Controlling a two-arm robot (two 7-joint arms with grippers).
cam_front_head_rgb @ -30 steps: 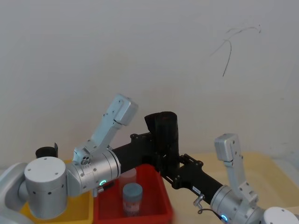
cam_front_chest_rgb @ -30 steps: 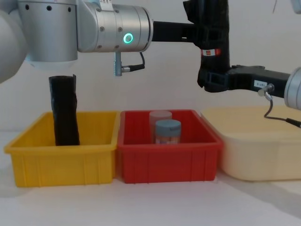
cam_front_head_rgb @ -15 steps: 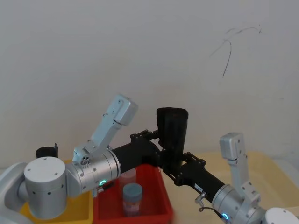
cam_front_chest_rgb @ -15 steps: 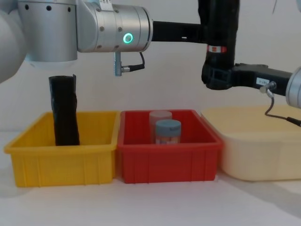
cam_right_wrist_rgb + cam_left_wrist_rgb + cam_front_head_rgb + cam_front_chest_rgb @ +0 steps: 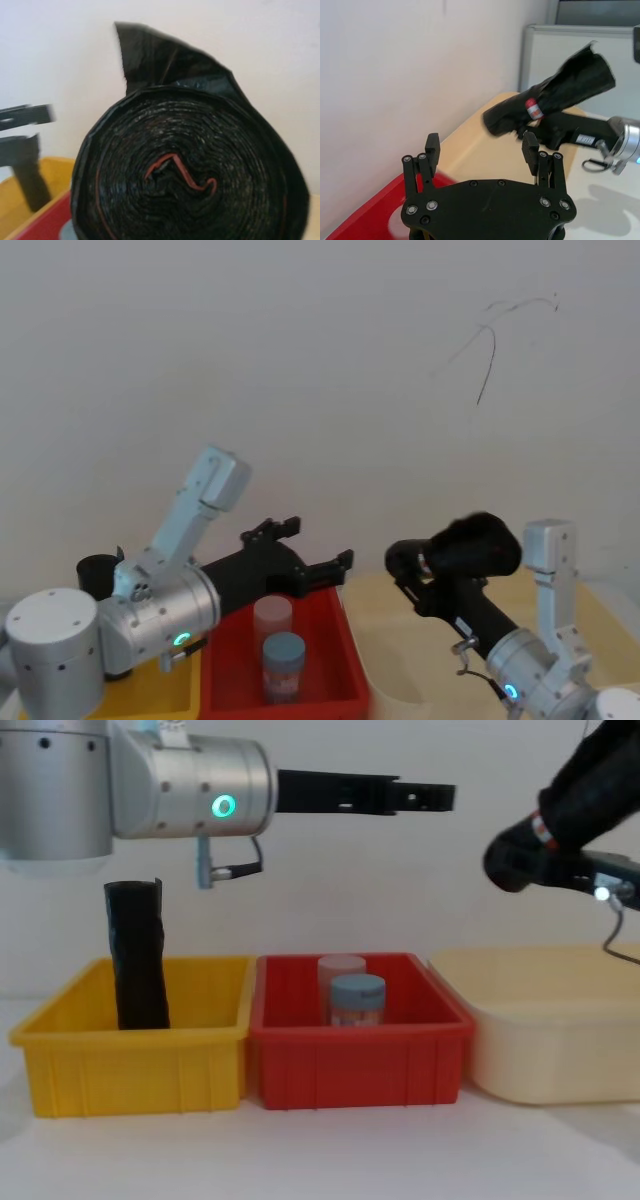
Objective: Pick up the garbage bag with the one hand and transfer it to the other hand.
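Okay so, head view first. Half a second back both end effectors were on the garbage bag point(image 5: 478, 543), which stood upright over the red bin point(image 5: 352, 665). Now the left end effector point(image 5: 315, 545) has let go and backed off to its own side, fingers spread with nothing between them. The right end effector point(image 5: 425, 578) has the roll on its own and has swung it over the cream tub point(image 5: 390, 640). The roll looks stubby here because its fat end tips up toward the camera.

Chest view: the left end effector point(image 5: 425, 794) sits level, high above the red bin point(image 5: 360, 1050). The garbage bag point(image 5: 585, 785) is up over the cream tub point(image 5: 540, 1040) with its long axis on a diagonal. The banded end is low and toward the robot's left, and the other end climbs up and right past the frame edge. The right end effector point(image 5: 560, 870) pinches it near that low end.

Left wrist view: the fingers point(image 5: 432, 147) are wide apart, and the roll is slanted beyond them, well apart. The red-and-white band point(image 5: 532, 107) is just beside the right end effector's point(image 5: 547, 131) grip.

Right wrist view: the garbage bag point(image 5: 185, 170) is seen straight down its axis, so you get the spiral of film.

I'd say the handover is basically done.
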